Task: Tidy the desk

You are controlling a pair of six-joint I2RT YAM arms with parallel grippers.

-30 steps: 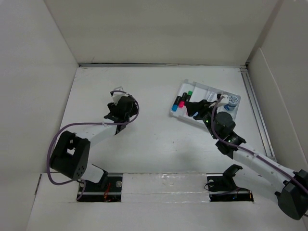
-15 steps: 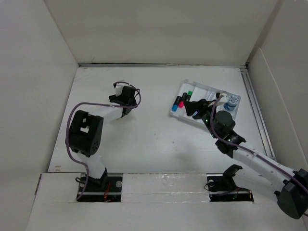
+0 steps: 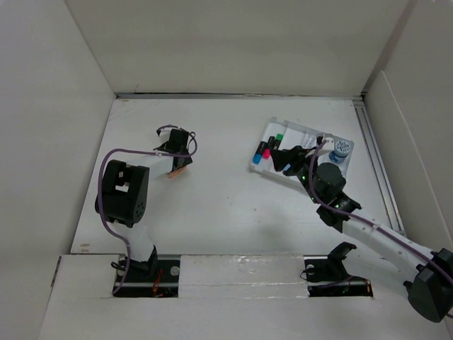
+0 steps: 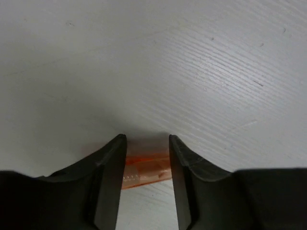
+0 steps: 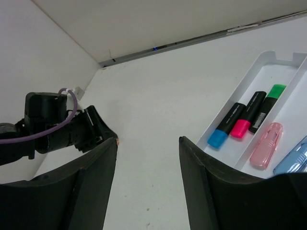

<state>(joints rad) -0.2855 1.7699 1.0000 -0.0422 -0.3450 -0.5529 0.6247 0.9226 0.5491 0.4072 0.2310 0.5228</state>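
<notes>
Over on the far right, a white compartment tray (image 3: pixel 306 129) holds three markers side by side, capped blue (image 5: pixel 225 130), pink (image 5: pixel 245 120) and green (image 5: pixel 268 106), with a pink translucent item (image 5: pixel 268 144) and a pale blue one (image 5: pixel 292 160) in the next slot and a round blue-and-white object (image 3: pixel 342 150) at the tray's right end. The right arm's wrist hangs over the tray's near edge and hides part of it from above. The desk (image 3: pixel 233 205) is a broad, matte white top walled in white on three sides, filling the middle of the overhead view. The left arm folds back on itself and reaches to the far left, and the left gripper (image 4: pixel 146 143) is closing around a small orange piece (image 4: pixel 146 168) low over the surface; whether that piece touches the desk is hard to tell. The right arm stretches diagonally toward the tray, and the right gripper (image 5: pixel 147 140) is spread wide with nothing between its fingers.
</notes>
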